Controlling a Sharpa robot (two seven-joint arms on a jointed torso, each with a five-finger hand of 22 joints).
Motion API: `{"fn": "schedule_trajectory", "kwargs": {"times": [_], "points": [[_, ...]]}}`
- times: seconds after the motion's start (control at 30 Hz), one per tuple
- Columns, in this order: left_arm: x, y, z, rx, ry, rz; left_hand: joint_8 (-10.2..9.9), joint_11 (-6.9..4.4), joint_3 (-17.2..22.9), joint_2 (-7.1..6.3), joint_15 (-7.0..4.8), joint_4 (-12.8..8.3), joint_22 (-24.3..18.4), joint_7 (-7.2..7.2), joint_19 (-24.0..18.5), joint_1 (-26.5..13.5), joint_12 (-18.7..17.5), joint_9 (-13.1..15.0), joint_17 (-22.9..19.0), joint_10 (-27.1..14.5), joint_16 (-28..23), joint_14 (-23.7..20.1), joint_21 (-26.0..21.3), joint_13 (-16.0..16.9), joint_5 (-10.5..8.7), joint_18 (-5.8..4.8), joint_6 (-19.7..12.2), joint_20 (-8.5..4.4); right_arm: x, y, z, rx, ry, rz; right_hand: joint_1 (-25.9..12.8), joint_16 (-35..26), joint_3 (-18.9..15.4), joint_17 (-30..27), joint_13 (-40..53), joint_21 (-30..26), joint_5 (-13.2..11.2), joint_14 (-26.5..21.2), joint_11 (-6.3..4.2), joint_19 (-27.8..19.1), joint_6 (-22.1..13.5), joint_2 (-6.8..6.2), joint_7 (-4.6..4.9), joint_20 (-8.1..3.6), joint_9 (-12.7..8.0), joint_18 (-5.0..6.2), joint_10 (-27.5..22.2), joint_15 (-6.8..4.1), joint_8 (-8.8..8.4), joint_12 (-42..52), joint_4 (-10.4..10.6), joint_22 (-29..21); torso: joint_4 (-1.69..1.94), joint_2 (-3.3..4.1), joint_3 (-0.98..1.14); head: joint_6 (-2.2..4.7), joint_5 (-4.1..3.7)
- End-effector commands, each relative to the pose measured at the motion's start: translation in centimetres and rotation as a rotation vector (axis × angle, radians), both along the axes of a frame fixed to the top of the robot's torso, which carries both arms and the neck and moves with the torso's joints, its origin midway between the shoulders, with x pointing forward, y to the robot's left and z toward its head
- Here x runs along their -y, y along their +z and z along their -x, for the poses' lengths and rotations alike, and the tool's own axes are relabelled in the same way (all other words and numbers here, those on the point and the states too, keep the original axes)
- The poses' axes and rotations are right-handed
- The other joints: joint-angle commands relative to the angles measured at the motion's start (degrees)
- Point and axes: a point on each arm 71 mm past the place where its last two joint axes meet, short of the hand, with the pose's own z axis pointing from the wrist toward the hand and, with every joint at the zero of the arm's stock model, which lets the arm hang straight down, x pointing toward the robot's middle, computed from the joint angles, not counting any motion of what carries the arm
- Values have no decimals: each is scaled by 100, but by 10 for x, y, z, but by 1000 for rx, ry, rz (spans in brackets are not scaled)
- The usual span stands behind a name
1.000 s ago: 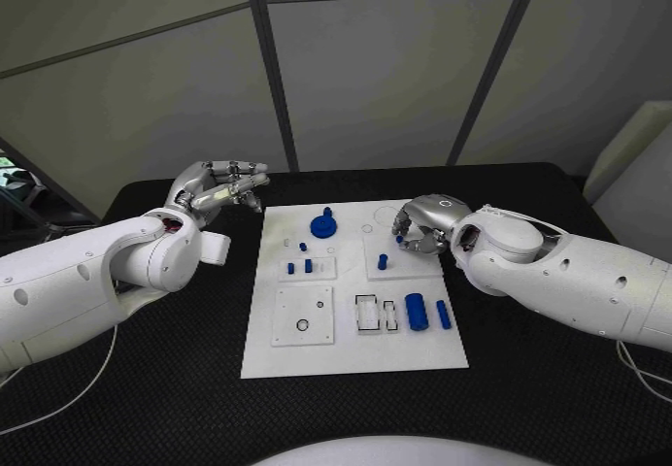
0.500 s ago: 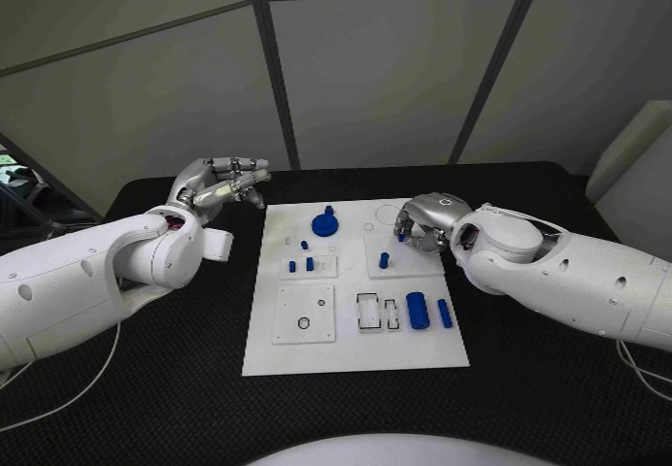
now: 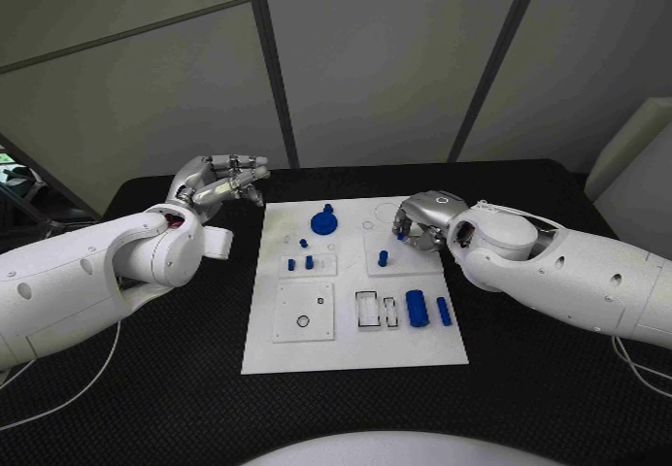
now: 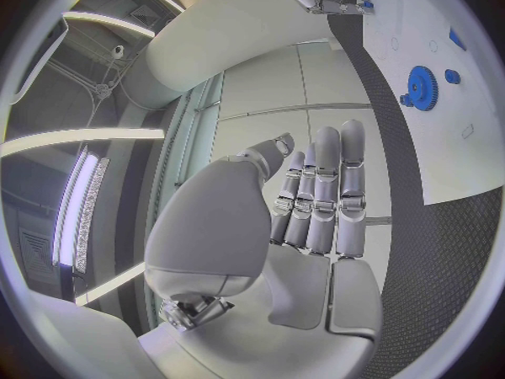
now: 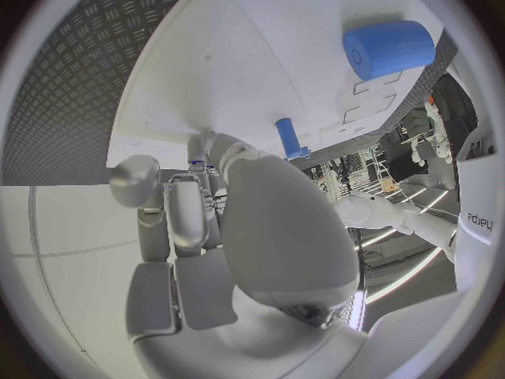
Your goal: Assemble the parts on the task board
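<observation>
Parts wait on the white task board (image 3: 351, 349) mid-table. Right hand (image 3: 424, 221), fingers curled around a small blue part (image 3: 399, 234), has edged toward the board's far right area, likely placing. Left hand (image 3: 224, 182), fingers together and empty, stays raised beside the board.

one text can be partly read: small dark letters, something like "sharpa" upside down, on the white arm (image 5: 479, 219) at about 3 o'clock of the right wrist view; the letters are too small to be sure. the task board (image 3: 351, 340) and its blue parts carry no readable text or numbers.
</observation>
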Motion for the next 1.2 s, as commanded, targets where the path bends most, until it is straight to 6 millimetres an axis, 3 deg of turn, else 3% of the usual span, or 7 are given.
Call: {"fn": "schedule_trajectory", "kwargs": {"times": [0.03, 0.23, 0.63, 0.87, 1.2], "points": [[1, 2, 0, 13, -2, 9, -25, 36, -15, 23, -9, -32, -9, 35, -38, 33, 34, -10, -6, -16, -33, -48, -27, 3, -2, -103, -25, -16, 0, -4, 1, -25, -9, 38, -75, 38, 56, 0, -14, 32, -34, 249, 34, 0, -41, 5, 6, 26, -7, -48, -18, 20, -44, -37, -6, 0, -1, -2, 0, -10, 8], [0, 2, 0, 8, -3, 8, -34, 46, -25, 26, -1, -39, -18, 44, -43, 33, 35, -11, -21, -46, -44, -57, -39, -1, -4, -105, -47, -13, 0, -4, 1, -32, -9, 44, -237, 54, 81, 8, -40, 17, -47, 250, 70, -29, -106, -80, 38, 47, -19, -42, -66, 48, -127, -123, -4, -23, -1, -2, 1, -15, 16], [2, 1, -1, 2, -8, 9, -42, 54, -31, 34, 5, -52, -28, 51, -50, 43, 39, -11, -38, -74, -59, -72, -52, -5, -6, -105, -66, -11, -2, -5, 1, -38, -5, 43, -428, 49, 116, -15, -39, 27, -27, 244, 64, -31, -48, -74, 27, 63, -3, -42, -22, 49, -143, -151, 53, -5, 0, 0, 1, -32, 38], [2, 1, -1, 0, -9, 9, -42, 55, -31, 39, 6, -61, -31, 52, -52, 53, 42, -10, -45, -80, -64, -77, -56, -6, -6, -104, -69, -11, -3, -4, 0, -28, -8, 32, -514, 48, 206, -29, -17, 69, 110, 241, 2, 4, 145, 52, -37, 41, 36, -49, 135, 3, -83, -125, 62, 54, 1, 1, 0, -41, 50], [2, 1, -1, -2, -9, 8, -39, 58, -24, 59, 5, -100, -38, 56, -59, 99, 59, -7, -68, -95, -83, -91, -65, -7, -3, -102, -73, -14, -4, -2, -1, 5, -15, 9, -458, 71, 311, -11, 10, 121, 128, 246, -70, 49, 347, 198, -103, -18, 83, -62, 329, -63, -9, -116, -99, 129, 3, -2, 0, -48, 62]]}}
